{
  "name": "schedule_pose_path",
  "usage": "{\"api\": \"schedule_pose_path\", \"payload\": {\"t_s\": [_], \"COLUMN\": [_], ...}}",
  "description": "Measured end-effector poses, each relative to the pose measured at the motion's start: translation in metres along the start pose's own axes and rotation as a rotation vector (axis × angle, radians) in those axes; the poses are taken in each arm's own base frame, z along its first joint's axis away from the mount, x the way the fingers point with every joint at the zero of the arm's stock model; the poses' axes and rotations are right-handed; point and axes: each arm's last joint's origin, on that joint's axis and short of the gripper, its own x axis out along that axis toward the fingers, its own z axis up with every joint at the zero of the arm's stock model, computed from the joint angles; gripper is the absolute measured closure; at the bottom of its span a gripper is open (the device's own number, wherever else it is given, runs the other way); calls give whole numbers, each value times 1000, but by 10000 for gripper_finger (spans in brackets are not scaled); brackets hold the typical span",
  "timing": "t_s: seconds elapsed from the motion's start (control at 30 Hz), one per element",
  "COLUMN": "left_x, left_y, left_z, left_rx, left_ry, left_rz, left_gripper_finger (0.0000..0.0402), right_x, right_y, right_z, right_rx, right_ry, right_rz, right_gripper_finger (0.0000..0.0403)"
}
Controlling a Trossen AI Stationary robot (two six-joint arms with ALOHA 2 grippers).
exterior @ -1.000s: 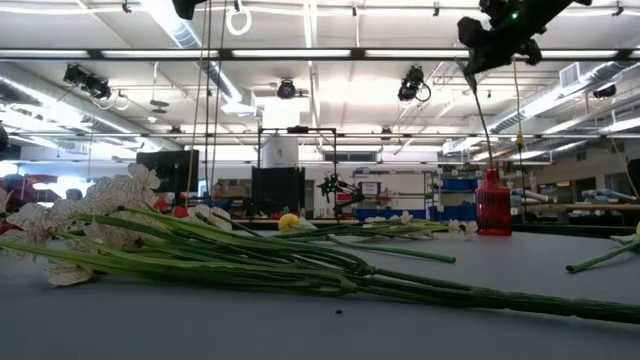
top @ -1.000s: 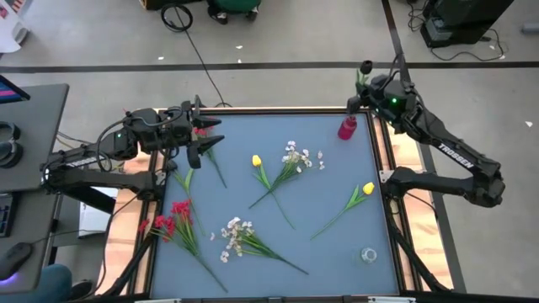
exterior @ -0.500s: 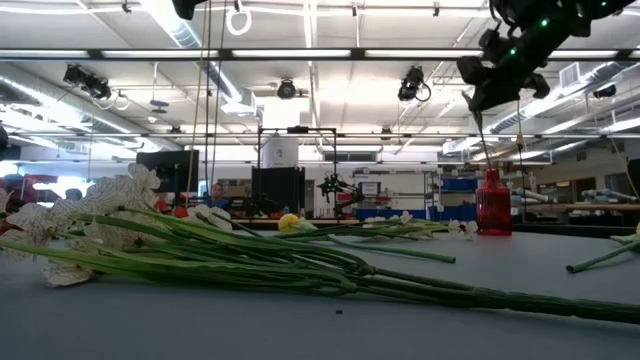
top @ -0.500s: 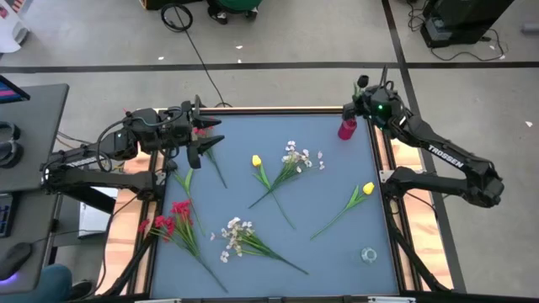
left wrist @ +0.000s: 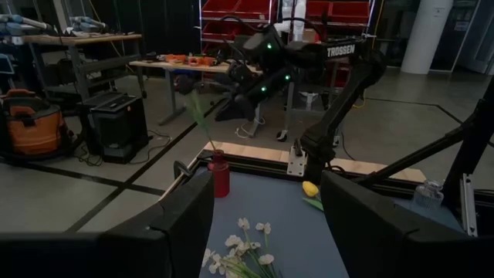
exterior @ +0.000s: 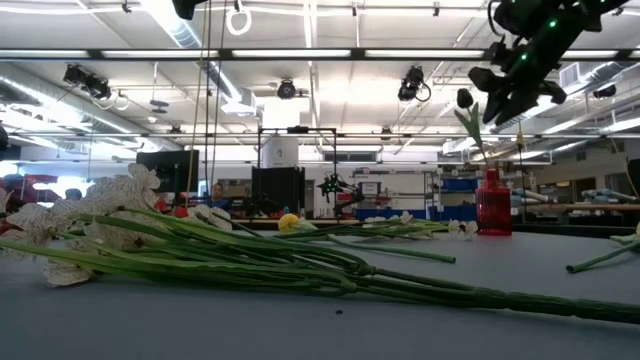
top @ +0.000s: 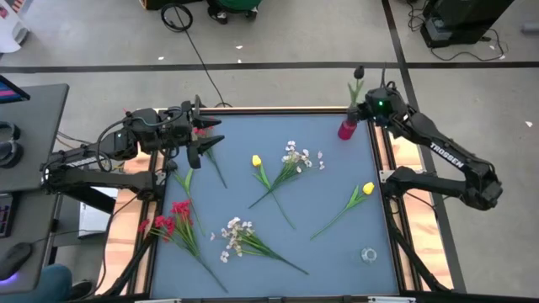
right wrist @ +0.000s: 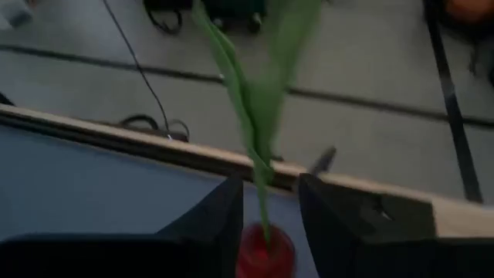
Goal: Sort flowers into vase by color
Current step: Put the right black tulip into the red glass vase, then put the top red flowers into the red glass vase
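Left gripper [top: 205, 143] hovering splayed over table's left edge, waiting. Mid-table: yellow tulips [top: 257, 162], white sprays [top: 296, 156], unsorted. At right, dark-budded green stem [right wrist: 258, 116] standing in small red glass vase [top: 346, 128], right gripper [top: 370, 108] parted around it (apparently letting go).

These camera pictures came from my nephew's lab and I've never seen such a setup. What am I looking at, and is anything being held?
Two dark robot arms work at a blue table. One camera looks straight down, one sits at table height, and one rides on each wrist.

Artificial flowers lie on the table: yellow tulips, white sprays and red blossoms. A small red vase stands at the far right corner.

The right gripper is just above the vase. A green-stemmed flower stands in the vase between its fingers, which look parted, so it seems to be letting go. The left gripper waits open over the table's far left, holding nothing.
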Motion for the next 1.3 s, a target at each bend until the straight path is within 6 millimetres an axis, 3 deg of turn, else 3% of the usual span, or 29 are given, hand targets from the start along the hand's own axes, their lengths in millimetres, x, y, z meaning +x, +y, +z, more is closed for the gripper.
{"api": "schedule_pose_path", "payload": {"t_s": [0.2, 0.47, 0.73, 1.03, 1.3], "left_x": [0, 0, 0, 0, 0], "left_y": [0, 0, 0, 0, 0], "left_z": [0, 0, 0, 0, 0], "left_rx": [0, 0, 0, 0, 0], "left_ry": [0, 0, 0, 0, 0], "left_rz": [0, 0, 0, 0, 0], "left_gripper_finger": [159, 159, 159, 159, 159], "right_x": [-9, -14, -21, -29, -17], "right_y": [-1, -1, 14, 67, 133], "right_z": [5, -8, -15, -27, -59], "right_rx": [59, 174, 251, 362, 492], "right_ry": [87, 307, 391, 370, 429], "right_rz": [34, 113, 232, 311, 311], "right_gripper_finger": [228, 177, 170, 170, 170]}}
